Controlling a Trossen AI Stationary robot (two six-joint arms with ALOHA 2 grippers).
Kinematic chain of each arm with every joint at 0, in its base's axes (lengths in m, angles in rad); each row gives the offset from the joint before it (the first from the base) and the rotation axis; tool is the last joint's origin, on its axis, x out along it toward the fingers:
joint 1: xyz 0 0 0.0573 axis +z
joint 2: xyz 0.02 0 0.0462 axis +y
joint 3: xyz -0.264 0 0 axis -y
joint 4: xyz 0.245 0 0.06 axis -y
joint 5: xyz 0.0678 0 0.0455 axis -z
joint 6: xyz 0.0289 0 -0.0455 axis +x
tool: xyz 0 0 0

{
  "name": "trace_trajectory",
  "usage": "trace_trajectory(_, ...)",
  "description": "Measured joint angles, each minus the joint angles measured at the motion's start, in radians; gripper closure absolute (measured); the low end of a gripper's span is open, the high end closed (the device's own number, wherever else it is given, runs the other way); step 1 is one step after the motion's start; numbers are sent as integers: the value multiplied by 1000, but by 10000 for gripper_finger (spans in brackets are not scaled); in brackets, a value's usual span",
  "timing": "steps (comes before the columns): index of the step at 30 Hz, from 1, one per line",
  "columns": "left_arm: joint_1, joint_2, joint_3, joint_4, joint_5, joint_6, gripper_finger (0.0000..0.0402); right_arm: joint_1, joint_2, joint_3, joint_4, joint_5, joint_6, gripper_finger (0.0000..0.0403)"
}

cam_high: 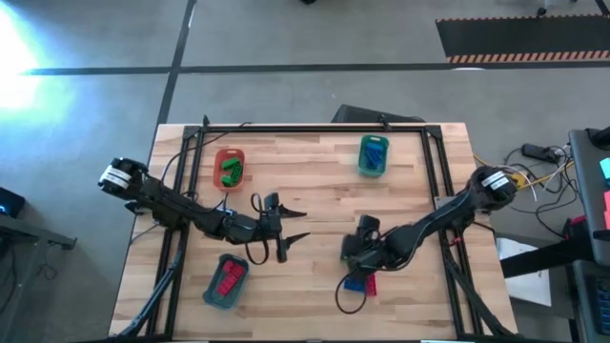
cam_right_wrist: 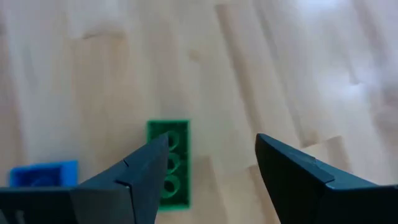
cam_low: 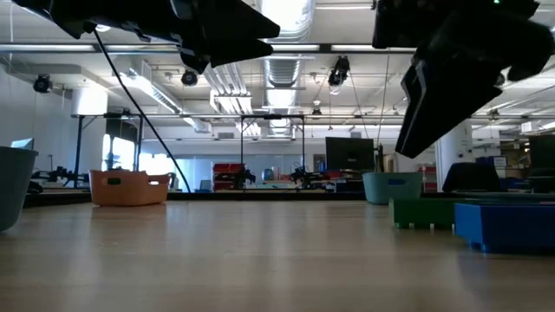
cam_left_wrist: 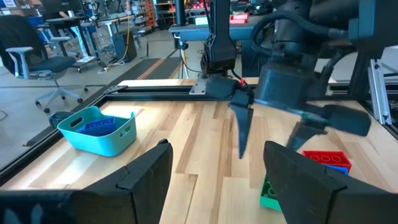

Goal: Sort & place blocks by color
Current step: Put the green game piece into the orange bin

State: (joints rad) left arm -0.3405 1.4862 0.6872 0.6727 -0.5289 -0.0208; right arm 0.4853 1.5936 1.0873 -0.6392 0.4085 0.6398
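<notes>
The right claw [cam_right_wrist: 208, 168] hung low over the wooden table [cam_high: 315, 181], its two dark fingers spread wide with nothing between them. A green brick [cam_right_wrist: 169, 163] lay flat on the boards just below and partly behind one finger, not between the two, and not touched as far as could be seen. A blue brick [cam_right_wrist: 43, 174] lay on the far side of that same finger, near the green one but apart from it. From above, this claw [cam_high: 355, 250] covered the green brick, and only a blue brick [cam_high: 355, 283] and a red brick [cam_high: 370, 284] showed just beside it, toward the table's near edge. The level view showed the green brick [cam_low: 422, 212] and the blue brick [cam_low: 503, 224] resting on the table side by side under the dark arm.

The left claw [cam_high: 295, 224] was held above the middle of the table, its fingers wide and empty, pointing across at the right claw [cam_left_wrist: 273, 134]. Well off to its side stood a teal tray [cam_left_wrist: 99, 130] with blue bricks [cam_left_wrist: 99, 126] in it. Behind it were an orange-red tray [cam_high: 229, 168] holding green bricks [cam_high: 230, 171] and another teal tray [cam_high: 225, 281] holding red bricks [cam_high: 229, 278].
</notes>
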Motion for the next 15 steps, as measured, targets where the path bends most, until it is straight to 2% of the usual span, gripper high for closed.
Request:
trace_trajectory(5, 0, 0, 0, 0, 0, 0, 166, 1, 12, -13, -2, -101, -2, 149)
trace_trajectory(15, 0, 0, 0, 0, 0, 0, 166, 1, 116, -20, 2, -124, -9, 114)
